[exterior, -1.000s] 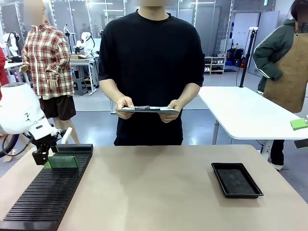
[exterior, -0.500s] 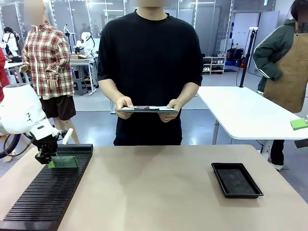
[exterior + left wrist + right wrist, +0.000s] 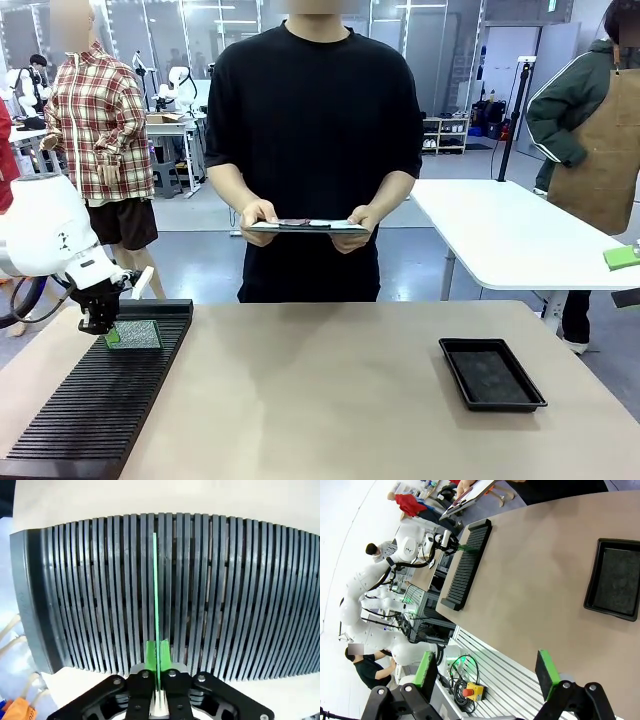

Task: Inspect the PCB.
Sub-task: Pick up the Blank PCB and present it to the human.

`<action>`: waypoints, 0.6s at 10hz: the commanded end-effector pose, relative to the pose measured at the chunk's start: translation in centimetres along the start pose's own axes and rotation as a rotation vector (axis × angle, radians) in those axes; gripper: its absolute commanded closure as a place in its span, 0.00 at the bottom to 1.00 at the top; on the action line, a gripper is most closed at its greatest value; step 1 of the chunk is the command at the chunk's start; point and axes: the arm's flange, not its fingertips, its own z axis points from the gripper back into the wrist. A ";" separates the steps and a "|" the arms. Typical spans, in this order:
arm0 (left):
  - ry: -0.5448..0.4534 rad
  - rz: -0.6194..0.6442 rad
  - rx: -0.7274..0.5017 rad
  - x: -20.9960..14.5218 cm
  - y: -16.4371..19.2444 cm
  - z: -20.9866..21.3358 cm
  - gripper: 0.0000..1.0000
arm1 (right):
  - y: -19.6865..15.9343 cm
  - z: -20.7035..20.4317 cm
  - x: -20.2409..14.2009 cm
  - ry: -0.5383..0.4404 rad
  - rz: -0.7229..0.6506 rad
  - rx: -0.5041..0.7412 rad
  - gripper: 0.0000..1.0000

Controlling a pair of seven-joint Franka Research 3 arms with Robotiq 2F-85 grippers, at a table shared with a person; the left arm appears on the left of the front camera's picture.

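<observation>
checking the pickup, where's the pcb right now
On the front view's left, the PCB stands on edge at the far end of the black slotted rack, gripped by the left gripper.

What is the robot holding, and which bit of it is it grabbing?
The left gripper pinches the thin green PCB board by one end edge, at the black slotted rack. The right gripper is open, holding nothing.
</observation>
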 end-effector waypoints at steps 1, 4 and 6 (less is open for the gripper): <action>0.025 0.027 -0.051 0.3 0.4 0.5 1.00 | 0.0 0.0 0.1 -0.010 0.019 0.016 0.00; -0.038 0.167 -0.029 1.0 -0.7 6.0 1.00 | 0.0 0.0 0.1 -0.010 0.019 0.016 0.00; -0.194 0.290 -0.077 0.2 -2.6 10.7 1.00 | 0.0 0.0 0.1 -0.010 0.019 0.016 0.00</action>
